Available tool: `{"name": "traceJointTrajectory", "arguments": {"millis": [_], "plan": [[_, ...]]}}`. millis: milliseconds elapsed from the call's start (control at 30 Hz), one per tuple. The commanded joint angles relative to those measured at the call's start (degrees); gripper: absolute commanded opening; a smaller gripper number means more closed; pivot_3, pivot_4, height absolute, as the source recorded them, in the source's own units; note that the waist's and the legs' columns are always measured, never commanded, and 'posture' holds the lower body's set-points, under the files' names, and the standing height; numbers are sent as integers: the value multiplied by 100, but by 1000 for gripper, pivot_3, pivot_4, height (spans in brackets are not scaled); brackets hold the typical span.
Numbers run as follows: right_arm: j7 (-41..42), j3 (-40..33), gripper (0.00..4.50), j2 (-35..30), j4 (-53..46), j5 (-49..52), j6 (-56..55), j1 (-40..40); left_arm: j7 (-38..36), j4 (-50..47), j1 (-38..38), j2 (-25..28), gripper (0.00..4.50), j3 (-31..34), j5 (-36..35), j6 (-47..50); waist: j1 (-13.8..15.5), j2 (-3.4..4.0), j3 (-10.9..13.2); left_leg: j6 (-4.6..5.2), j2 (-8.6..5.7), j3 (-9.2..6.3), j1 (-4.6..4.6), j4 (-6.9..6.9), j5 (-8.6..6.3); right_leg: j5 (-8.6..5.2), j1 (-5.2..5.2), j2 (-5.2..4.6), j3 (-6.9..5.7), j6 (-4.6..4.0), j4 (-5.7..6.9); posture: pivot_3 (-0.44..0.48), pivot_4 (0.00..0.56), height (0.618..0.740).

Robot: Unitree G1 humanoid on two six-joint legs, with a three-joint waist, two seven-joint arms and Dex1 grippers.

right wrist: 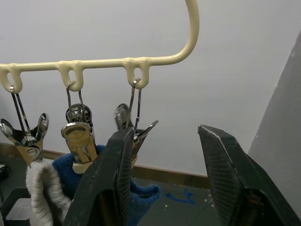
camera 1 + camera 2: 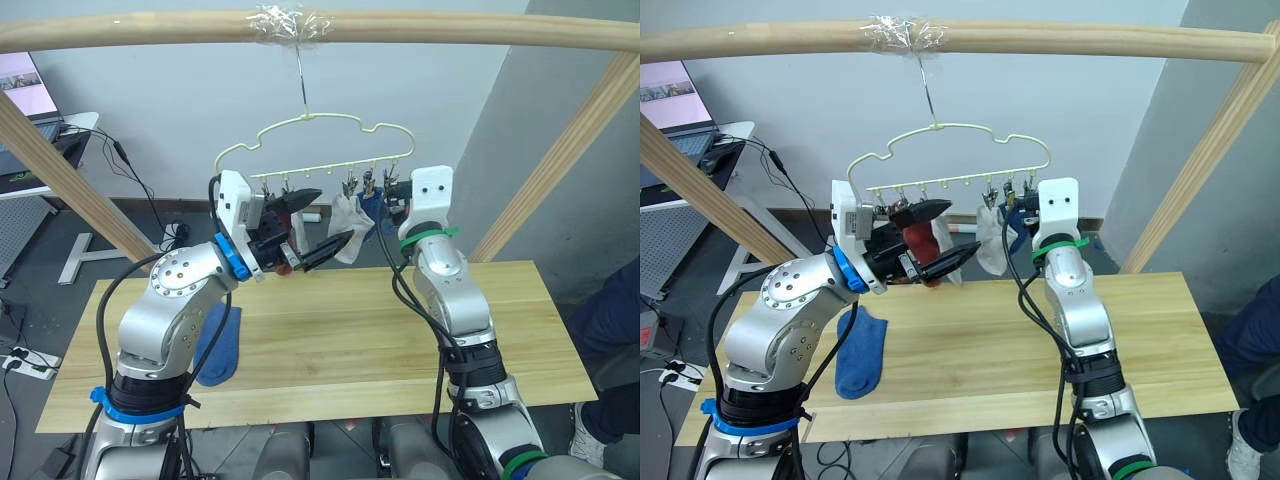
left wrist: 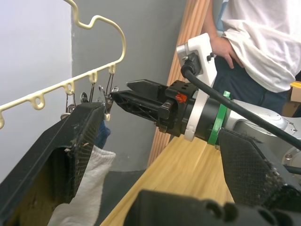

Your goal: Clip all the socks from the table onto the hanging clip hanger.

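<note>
Nearest, one blue sock (image 2: 860,352) lies flat on the table (image 2: 1140,340), at its left side. Up above it, the left gripper (image 2: 940,238) is spread wide with a rust red sock (image 2: 919,243) behind its empty fingers, just under the clip hanger (image 2: 950,160). Further back, the right gripper (image 1: 164,179) stands open beside the end clip (image 1: 134,127). A white sock (image 2: 348,222) and another blue sock (image 1: 77,176) already hang clipped.

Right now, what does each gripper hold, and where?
Right gripper, open beside a clip, holds nothing. A rust red sock hangs behind the left gripper's spread fingers, which hold nothing.
</note>
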Motion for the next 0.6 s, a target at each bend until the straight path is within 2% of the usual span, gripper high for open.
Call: {"name": "traceJointTrajectory", "arguments": {"millis": [33, 300, 600], "plan": [[-1, 17, 2260, 93, -237, 4, -71, -127, 18, -306, -68, 74, 4391, 55, -119, -5, 0, 0, 0, 0, 0, 0, 0, 0, 0, 0, 0, 0, 0, 0, 0, 128, 209, 740], [-60, 57, 2260, 329, -417, -7, 29, -25, 95, -465, -26, 25, 4391, 41, -213, 20, 1, 0, 0, 0, 1, -2, 0, -1, 0, 0, 0, 0, -1, 0, 0, 129, 207, 740], [-297, -49, 2260, 534, -96, -67, 4, -189, 222, -426, -93, 7, 4391, 136, -281, -21, 3, 0, 0, 0, 1, -2, 1, -1, 0, 0, 0, 0, -1, 0, 0, 135, 206, 740]]}}
